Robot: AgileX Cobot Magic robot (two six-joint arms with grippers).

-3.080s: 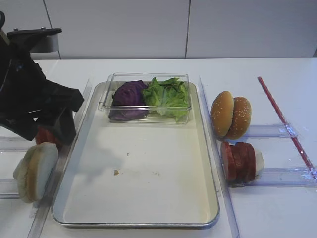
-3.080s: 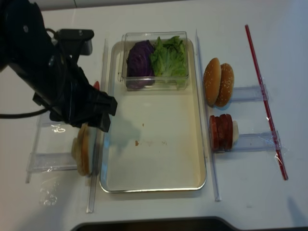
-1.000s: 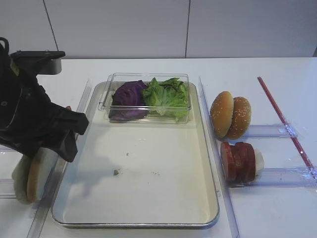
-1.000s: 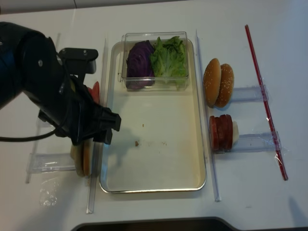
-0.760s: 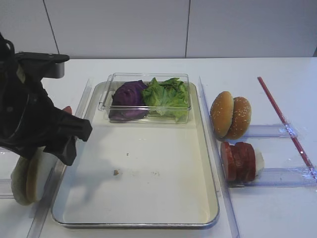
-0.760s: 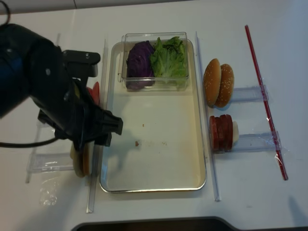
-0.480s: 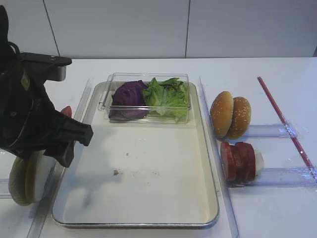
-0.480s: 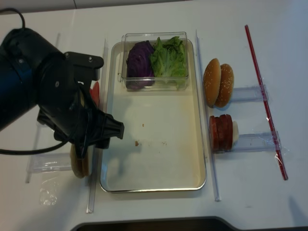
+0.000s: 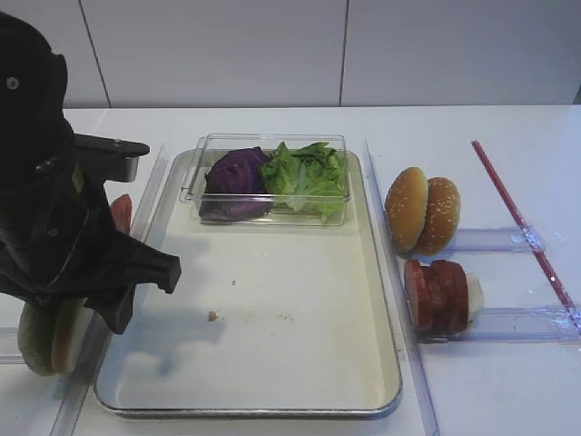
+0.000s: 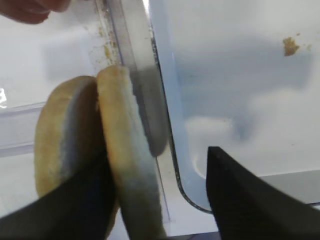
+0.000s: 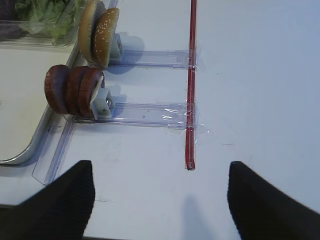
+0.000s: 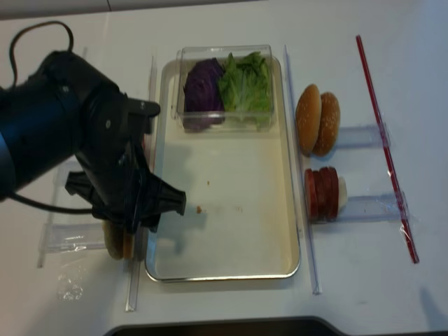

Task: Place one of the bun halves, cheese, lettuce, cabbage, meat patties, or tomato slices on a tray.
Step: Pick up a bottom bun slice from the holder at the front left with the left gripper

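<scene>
The left gripper (image 10: 157,195) hangs over the bun halves (image 10: 100,155), which stand on edge side by side in a clear rack just left of the tray (image 9: 390,381), near its near-left corner. Its dark fingers (image 10: 245,200) straddle the right-hand half, one between the two halves and one on the tray side; whether they actually pinch it cannot be told. The lettuce (image 9: 309,174) and the cabbage (image 9: 234,180) lie in a clear box (image 9: 270,141) at the tray's far end. The right gripper (image 11: 157,200) hangs with its jaws wide apart and empty over the white table (image 11: 260,75), near the meat patties (image 11: 72,91).
</scene>
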